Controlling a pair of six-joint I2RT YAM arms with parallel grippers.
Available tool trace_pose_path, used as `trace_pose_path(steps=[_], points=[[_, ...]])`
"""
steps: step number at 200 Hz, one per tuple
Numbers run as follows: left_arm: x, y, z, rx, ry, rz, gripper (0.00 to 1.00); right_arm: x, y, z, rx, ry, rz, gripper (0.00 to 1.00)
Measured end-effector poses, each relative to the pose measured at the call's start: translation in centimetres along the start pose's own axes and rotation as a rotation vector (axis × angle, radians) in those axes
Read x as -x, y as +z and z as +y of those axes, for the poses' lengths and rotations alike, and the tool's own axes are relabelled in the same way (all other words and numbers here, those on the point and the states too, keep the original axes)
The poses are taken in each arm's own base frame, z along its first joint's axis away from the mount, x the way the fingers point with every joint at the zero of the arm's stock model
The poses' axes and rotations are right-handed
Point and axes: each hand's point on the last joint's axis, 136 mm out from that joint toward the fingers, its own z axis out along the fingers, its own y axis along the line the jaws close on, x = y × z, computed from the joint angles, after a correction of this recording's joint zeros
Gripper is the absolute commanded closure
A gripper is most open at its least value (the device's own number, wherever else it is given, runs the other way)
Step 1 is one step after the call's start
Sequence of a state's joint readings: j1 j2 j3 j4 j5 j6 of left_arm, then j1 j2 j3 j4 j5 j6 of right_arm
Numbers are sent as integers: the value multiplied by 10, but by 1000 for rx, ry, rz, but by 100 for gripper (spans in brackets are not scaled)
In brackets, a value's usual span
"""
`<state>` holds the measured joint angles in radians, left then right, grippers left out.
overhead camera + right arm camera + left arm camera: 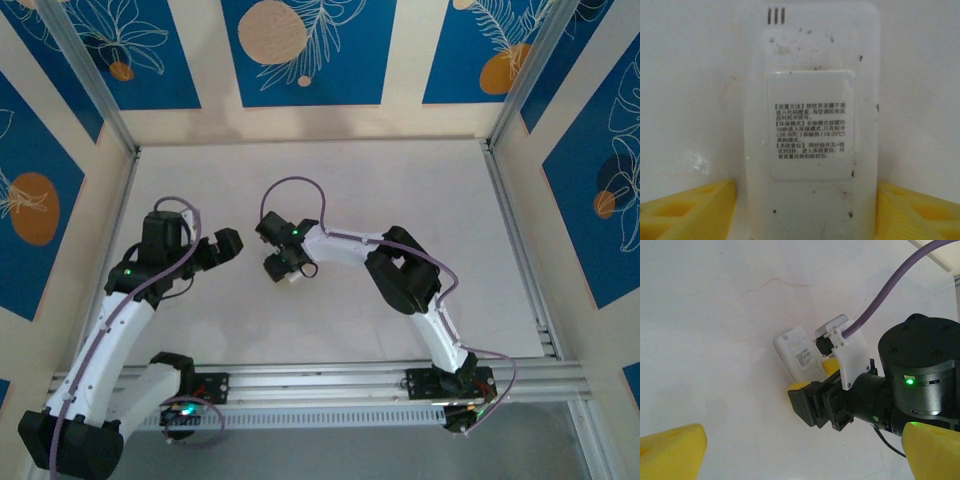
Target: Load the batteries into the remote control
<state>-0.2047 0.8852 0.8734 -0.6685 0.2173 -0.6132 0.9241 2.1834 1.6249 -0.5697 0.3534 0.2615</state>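
We are logging the remote control (810,125) lying label-side up near the middle of the table (420,190) | right gripper (286,270) is closing its yellow fingers (690,210) around both long edges | left gripper (228,245) is hovering just left of it, jaws wide apart.
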Motion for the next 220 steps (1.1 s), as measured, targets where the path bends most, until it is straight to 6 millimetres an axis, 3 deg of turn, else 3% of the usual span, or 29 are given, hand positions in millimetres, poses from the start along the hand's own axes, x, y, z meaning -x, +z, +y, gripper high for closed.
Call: trace_pose_path(steps=[24,74,93,120,137,158,220], points=[[-1,0,-1,-8,-13,5,0,-1,0,0,-5,-8,1,53],[-3,2,-6,-41,-54,33,0,-2,-10,4,38,3,-6,56],[-2,2,-8,-52,-65,36,0,-2,-37,12,136,53,-39,56],[3,4,-16,-93,-91,48,4,16,-97,24,325,133,-156,57],[5,9,-23,-125,-112,68,11,35,-129,31,413,153,-244,57],[4,17,-26,-138,-144,98,23,43,-150,45,492,145,-294,56],[9,33,-30,-157,-237,133,57,34,-161,80,588,69,-280,55]])
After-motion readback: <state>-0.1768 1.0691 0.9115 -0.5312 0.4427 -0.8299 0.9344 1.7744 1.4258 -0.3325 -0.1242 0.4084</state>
